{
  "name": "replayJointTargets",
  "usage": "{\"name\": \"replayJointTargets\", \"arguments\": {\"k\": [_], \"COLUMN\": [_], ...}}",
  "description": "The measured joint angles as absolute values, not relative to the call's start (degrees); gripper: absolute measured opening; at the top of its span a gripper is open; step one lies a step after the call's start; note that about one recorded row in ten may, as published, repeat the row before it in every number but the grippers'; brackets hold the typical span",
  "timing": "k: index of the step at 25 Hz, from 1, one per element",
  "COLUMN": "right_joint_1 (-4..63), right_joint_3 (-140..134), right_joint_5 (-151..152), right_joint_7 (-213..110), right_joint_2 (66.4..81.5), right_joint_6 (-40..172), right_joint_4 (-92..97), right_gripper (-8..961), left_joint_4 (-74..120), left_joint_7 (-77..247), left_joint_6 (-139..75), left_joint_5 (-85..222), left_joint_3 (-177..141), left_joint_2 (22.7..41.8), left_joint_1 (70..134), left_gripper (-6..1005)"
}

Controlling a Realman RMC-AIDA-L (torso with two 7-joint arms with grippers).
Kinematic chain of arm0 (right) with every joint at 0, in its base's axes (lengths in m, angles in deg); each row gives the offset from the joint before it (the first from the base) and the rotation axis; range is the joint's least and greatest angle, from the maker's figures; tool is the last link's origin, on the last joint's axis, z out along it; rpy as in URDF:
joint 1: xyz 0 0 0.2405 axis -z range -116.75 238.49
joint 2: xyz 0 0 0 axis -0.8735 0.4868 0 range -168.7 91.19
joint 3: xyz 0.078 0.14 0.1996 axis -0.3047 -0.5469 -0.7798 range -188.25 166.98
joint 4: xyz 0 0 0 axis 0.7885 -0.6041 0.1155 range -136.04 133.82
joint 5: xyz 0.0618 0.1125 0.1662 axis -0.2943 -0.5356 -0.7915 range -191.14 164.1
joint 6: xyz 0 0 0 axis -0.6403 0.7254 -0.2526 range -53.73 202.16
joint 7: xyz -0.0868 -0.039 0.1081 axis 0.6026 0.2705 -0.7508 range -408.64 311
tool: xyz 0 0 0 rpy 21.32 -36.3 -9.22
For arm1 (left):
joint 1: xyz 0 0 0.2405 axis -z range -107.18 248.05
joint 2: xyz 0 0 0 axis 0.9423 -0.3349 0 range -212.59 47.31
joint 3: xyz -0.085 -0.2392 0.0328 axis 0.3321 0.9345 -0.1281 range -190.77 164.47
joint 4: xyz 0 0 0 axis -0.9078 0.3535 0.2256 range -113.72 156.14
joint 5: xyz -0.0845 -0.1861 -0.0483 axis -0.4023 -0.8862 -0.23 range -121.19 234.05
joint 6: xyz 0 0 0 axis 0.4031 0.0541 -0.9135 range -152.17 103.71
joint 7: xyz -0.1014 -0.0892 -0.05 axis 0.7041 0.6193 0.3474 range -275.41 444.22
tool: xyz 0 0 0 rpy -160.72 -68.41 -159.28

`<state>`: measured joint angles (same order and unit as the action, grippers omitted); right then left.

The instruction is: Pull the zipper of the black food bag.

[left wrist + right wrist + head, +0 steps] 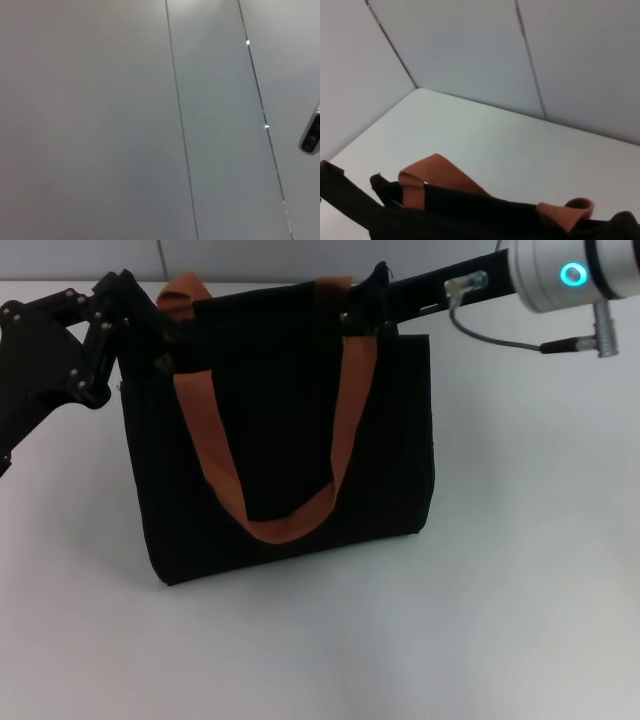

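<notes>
Black food bag [285,450], two orange handles [270,470], left hand [165,340] and right hand [365,305] at top edge, grips unclear

Surface: a plain grey panelled wall [100,125] fills nearly the whole left wrist view.
Seams: two thin dark seams cross it, one [179,120] near the middle and a second [260,105] beside it; both are slightly slanted.
Glints: small bright specks sit on the second seam, one [247,43] and another [266,126] farther along it.
Edge object: a small rounded silver-and-dark part [311,135] juts in at the picture's border; what it is cannot be told.
</notes>
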<state>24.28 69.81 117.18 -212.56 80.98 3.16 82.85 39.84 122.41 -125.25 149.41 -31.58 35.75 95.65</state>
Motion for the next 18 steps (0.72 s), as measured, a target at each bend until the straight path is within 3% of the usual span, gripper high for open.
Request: {"name": "replayJointTargets", "arguments": {"k": [18], "right_joint_1": [30.87], "right_joint_3": [56.89], "right_joint_5": [80.38], "right_joint_7": [-184.33], "right_joint_2": [80.48], "right_joint_6": [0.20], "right_joint_4": [70.47], "right_gripper": [83], "left_joint_4": [39.60], "left_joint_7": [126.58], "left_joint_6": [-122.34], "left_joint_5": [149.50], "left_joint_3": [-31.49], "left_joint_2": [35.63], "left_joint_1": [95.20], "left_gripper": [74]}}
